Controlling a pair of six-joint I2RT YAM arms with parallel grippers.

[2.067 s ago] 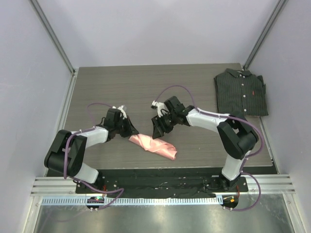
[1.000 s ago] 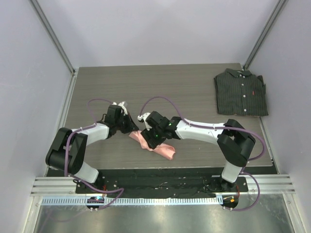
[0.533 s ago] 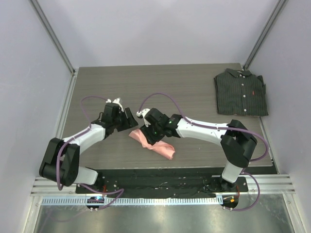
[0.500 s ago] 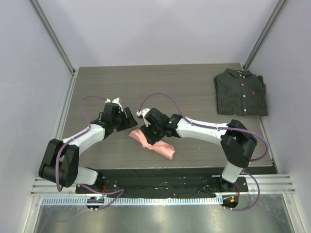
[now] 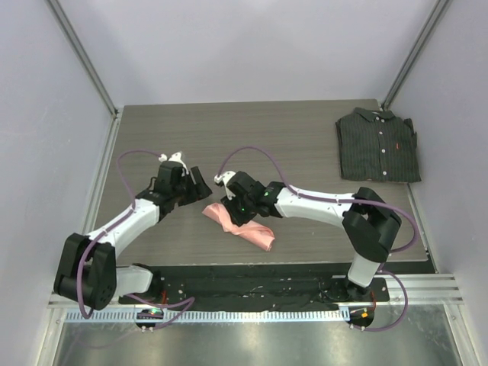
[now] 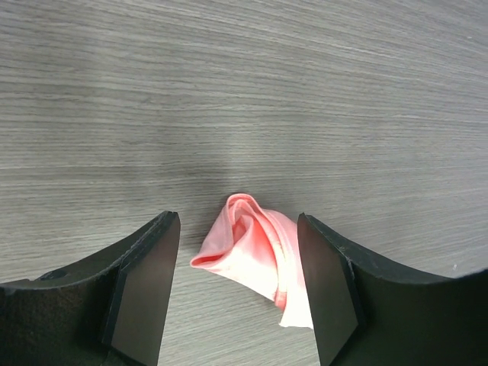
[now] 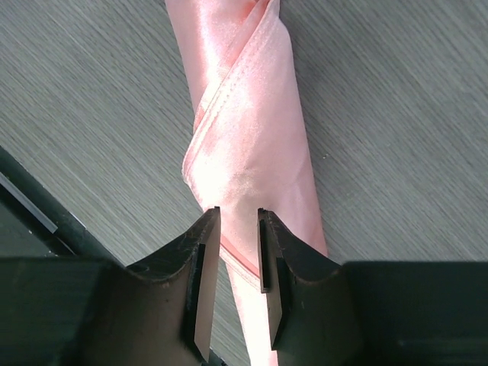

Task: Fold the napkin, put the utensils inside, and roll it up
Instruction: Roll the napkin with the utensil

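Left gripper jaws spread wide, clear of the cloth, framing the open end of the napkin, which lies rolled on the table near its front edge; fork not visible, possibly inside. Right gripper jaws nearly together over a ridge of satin, cannot tell if they pinch it. Risk: slick satin slips from so narrow a bite, or a lift tugs one layer only and the roll unwinds. Shirt at far right carries a tiny red tag, unreadable; no other writing.
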